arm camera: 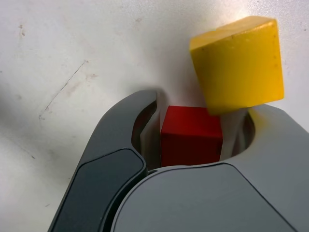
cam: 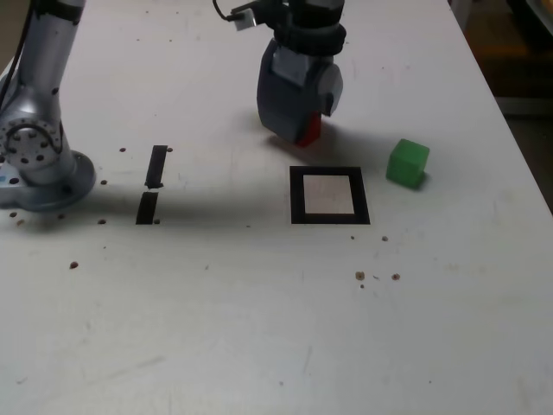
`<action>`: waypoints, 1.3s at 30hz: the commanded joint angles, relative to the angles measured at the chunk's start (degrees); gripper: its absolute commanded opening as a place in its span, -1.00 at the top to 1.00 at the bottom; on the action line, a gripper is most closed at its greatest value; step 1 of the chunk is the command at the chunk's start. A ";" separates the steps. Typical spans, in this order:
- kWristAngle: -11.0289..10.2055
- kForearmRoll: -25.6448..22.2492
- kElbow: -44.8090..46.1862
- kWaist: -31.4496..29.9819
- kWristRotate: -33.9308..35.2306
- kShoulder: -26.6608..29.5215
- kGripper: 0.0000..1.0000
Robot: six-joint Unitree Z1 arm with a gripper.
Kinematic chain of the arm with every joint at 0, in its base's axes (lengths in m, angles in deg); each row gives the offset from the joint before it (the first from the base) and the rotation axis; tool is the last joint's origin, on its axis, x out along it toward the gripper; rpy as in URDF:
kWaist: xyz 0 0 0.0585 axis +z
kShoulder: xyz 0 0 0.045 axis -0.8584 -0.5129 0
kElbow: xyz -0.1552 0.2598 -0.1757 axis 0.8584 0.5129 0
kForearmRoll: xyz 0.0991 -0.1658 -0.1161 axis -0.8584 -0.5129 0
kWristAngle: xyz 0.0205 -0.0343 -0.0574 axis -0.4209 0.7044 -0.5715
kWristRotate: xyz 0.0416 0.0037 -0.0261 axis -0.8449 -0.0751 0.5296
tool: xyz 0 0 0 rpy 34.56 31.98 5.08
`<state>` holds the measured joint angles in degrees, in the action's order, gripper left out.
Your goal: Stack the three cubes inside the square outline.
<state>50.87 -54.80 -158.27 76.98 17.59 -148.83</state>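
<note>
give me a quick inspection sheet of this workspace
surface: white table, scuffed, with small dark specks.
job's things: red cube between the gripper's jaws; yellow cube close beside it, seen only in the wrist view; green cube to the exterior view's right of the square outline, which holds no cube.
clutter: two short black tape strips.
grippers: gripper down at the table behind the outline, jaws around the red cube; contact cannot be told.
cables: a black cable with white connector.
surroundings: arm base; floor past the table edge.

the hand (cam: 302,121) hides most of the red cube (cam: 310,130) and all the yellow cube (arm camera: 236,65).
</note>
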 commanded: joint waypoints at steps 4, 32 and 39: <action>0.44 0.69 0.11 -0.09 -0.02 -0.59 0.33; -1.15 -6.50 -8.95 -20.22 -16.86 0.29 0.68; -1.11 -3.72 -6.32 -20.39 -18.08 -1.28 0.68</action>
<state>49.74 -58.68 -164.86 56.68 -0.34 -150.00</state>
